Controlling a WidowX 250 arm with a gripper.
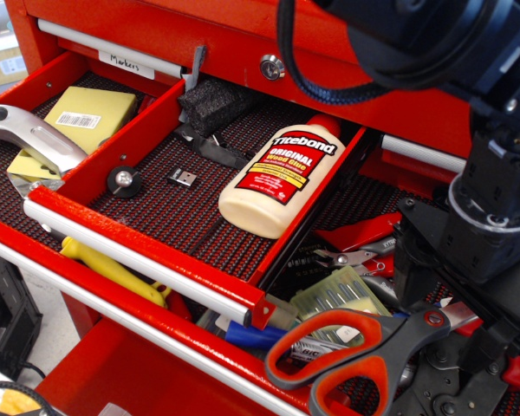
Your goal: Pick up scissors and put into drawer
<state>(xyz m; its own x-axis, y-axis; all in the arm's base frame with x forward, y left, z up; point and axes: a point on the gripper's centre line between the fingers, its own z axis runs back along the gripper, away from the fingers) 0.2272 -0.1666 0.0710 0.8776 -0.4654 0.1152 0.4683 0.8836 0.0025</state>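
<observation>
The scissors (pixel 364 347) lie in the lower, wider drawer at the bottom right. Their red-orange and grey handles point left and their silver blades point right, under my gripper. My black gripper (pixel 455 299) hangs low over the blades just right of the red pivot screw. It is open, with one finger (pixel 412 260) on the far side of the blade and the other on the near side, partly hidden. The shallow red drawer (pixel 113 221), with its silver pull bar, mesh liner and partition wall, stands open at the upper left.
In the shallow drawer lie a Titebond glue bottle (pixel 282 173) and a black foam block (pixel 212 104); a yellow pad (pixel 91 117) and a silver utility knife (pixel 30 139) lie left of it, in the lower drawer. Red-handled pliers (pixel 373 247), a bit pack (pixel 338 295) and a yellow-handled tool (pixel 113 269) crowd the lower drawer.
</observation>
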